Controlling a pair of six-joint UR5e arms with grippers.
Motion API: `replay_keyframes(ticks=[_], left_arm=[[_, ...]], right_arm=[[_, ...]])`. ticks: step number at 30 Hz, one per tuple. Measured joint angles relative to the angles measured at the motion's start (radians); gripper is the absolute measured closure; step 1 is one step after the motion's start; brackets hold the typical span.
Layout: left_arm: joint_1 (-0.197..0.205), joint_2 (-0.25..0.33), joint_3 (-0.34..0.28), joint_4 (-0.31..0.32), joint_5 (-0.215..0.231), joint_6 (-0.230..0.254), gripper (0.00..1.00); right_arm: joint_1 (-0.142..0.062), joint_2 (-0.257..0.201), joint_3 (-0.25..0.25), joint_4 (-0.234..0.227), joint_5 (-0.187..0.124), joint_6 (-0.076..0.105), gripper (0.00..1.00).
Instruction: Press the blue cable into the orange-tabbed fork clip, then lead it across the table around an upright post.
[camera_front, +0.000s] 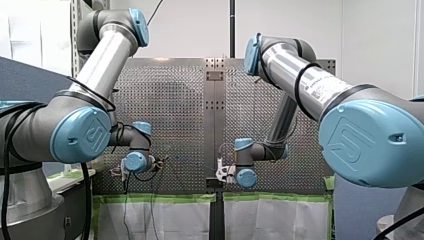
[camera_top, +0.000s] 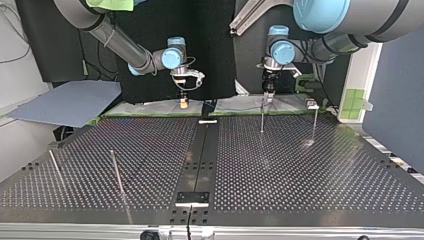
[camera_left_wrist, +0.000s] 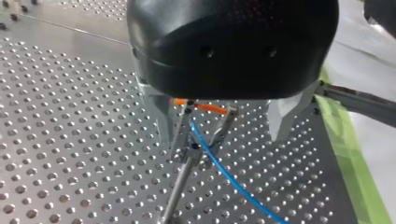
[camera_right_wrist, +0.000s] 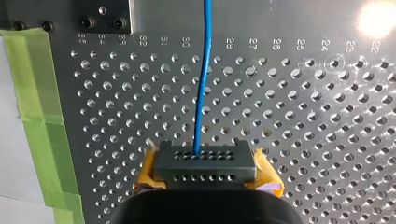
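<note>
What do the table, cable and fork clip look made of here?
The table: metal, likely aluminium, satin finish; it shows glare and drilled holes. The cable: blue plastic jacket, smooth, slightly glossy; it bends in a soft curve. The fork clip: bare metal prongs, with an orange tab, probably plastic.

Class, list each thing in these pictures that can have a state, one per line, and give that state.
fork clip, upright on its stem.
blue cable, lying between the fork clip's prongs.
left claw, open, astride the fork clip.
right claw, shut on the dark block at the blue cable's end.
upright post, standing, no cable visible around it.
</note>
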Motion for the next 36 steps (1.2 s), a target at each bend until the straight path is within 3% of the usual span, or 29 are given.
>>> replay_keyframes(ticks=[19,36], left_arm=[[-0.002,0.0,0.0,-0.002,-0.004,-0.007,0.0],[-0.002,0.0,0.001,0.009,0.003,0.021,0.0]], right_arm=[[-0.004,0.002,0.0,0.003,-0.002,0.001,1.0],[-0.005,0.003,-0.001,-0.001,0.0,0.0,1.0]])
